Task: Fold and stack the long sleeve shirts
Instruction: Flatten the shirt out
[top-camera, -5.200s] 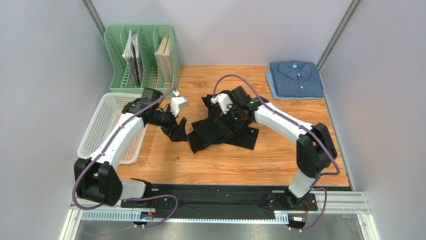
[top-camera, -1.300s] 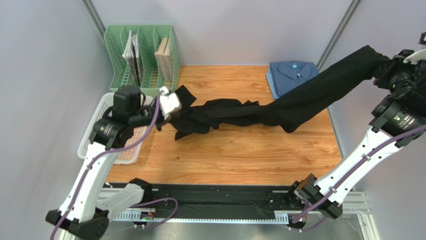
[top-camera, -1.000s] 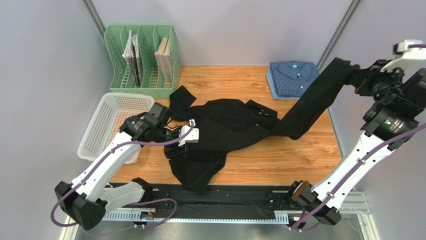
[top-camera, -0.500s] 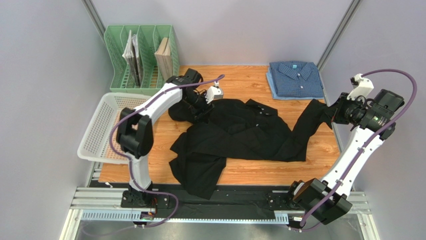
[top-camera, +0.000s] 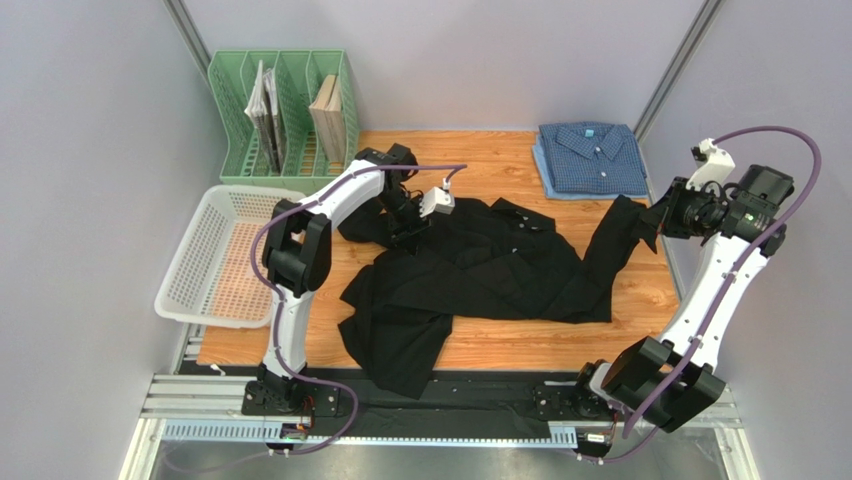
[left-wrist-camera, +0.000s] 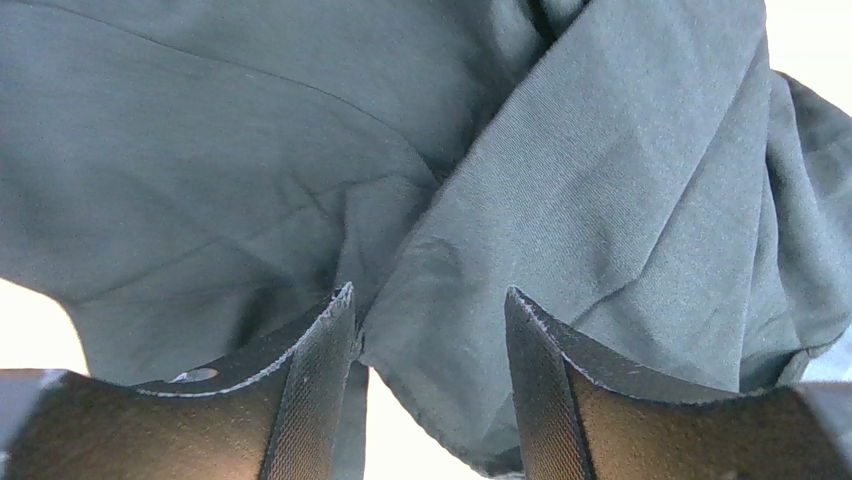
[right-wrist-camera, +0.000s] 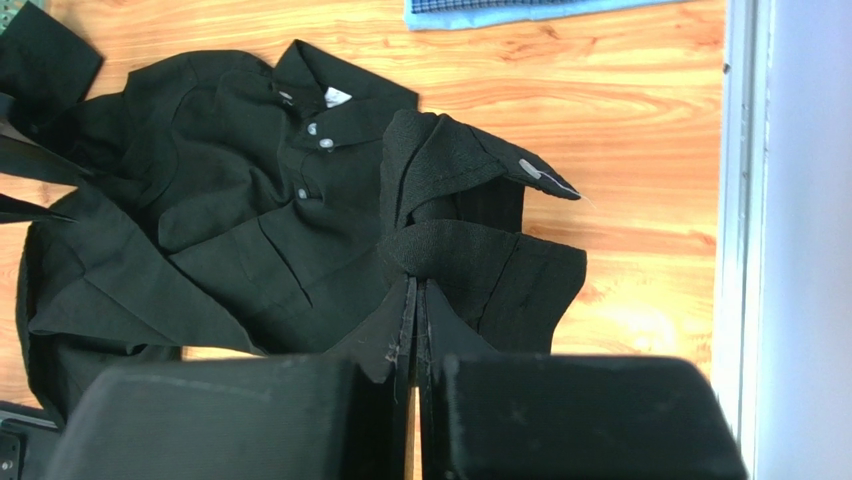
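Top external view: black shirt (top-camera: 470, 265) lies crumpled across the middle of the surface (top-camera: 520, 335); blue shirt (top-camera: 588, 157) sits folded at 1 o'clock.
Right claw (right-wrist-camera: 415, 300): pinched tight on a sleeve cuff of the black shirt, held off the 3 o'clock edge.
Left claw (left-wrist-camera: 430, 340): jaws parted over black cloth well left of the collar, at 11 o'clock of the garment; fabric lies between them, no grip yet.
Step in hand: spreading the black shirt flat, by my reading; folding not begun.
Next move: left claw probably needs to close on an edge and pull opposite the right.
Writing: a small white collar tag (right-wrist-camera: 337, 96) shows, too small to read.
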